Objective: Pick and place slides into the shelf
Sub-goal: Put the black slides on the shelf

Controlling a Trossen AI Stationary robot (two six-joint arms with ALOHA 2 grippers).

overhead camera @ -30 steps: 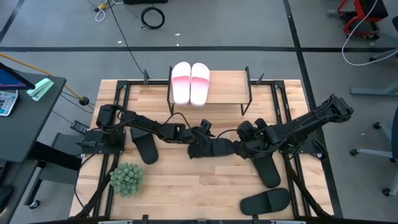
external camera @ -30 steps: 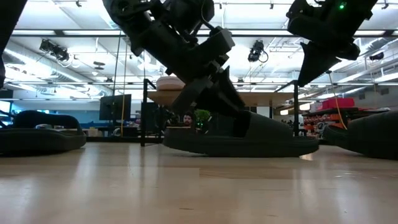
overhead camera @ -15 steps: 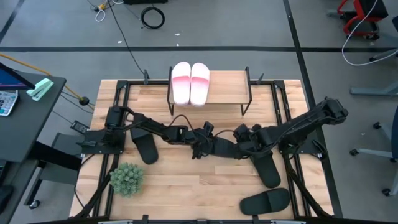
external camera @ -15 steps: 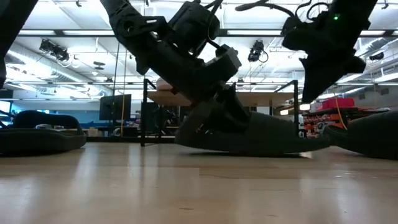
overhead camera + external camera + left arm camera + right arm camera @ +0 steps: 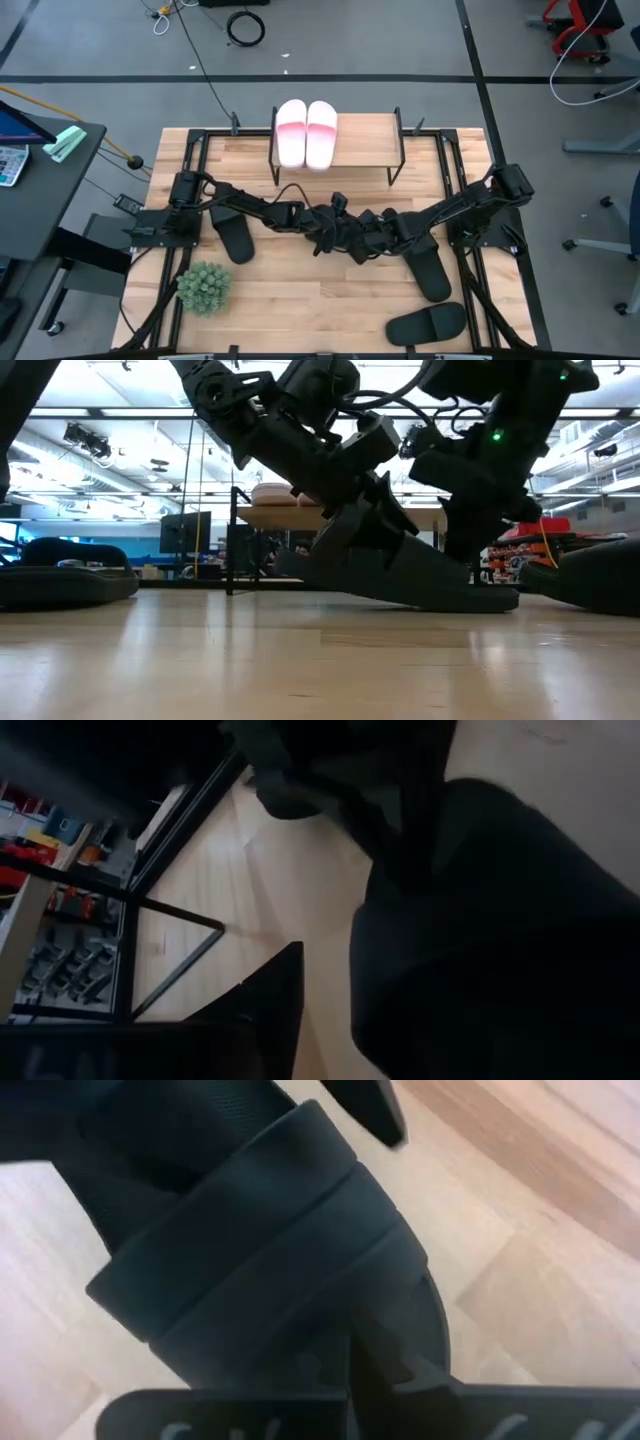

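Both arms meet at the middle of the worktop [image 5: 300, 300] over one black slide [image 5: 350, 238]. In the low view this slide [image 5: 400, 565] is tilted, one end raised and the other end down on the wood. The left claw [image 5: 328, 222] reaches in from the left and is at the raised end of it, not yet gripping; the fingers are still partly open. The right claw [image 5: 372, 238] comes in from the right and presses close against the same slide, but whether its fingers are closed on it cannot be told. The right wrist view shows the wide ribbed strap of the slide [image 5: 260, 1250] directly ahead of that arm's fingers.

Three more black slides lie flat on the worktop: one [image 5: 233, 238] beside the left arm, one [image 5: 430, 272] below the right arm, and one [image 5: 428, 322] near the front edge. Two pale pink slides [image 5: 306, 132] sit side by side on the left part of the top plank of the shelf [image 5: 365, 140], which stands at the far edge of the worktop. A small green plant [image 5: 203, 288] stands at the front left.
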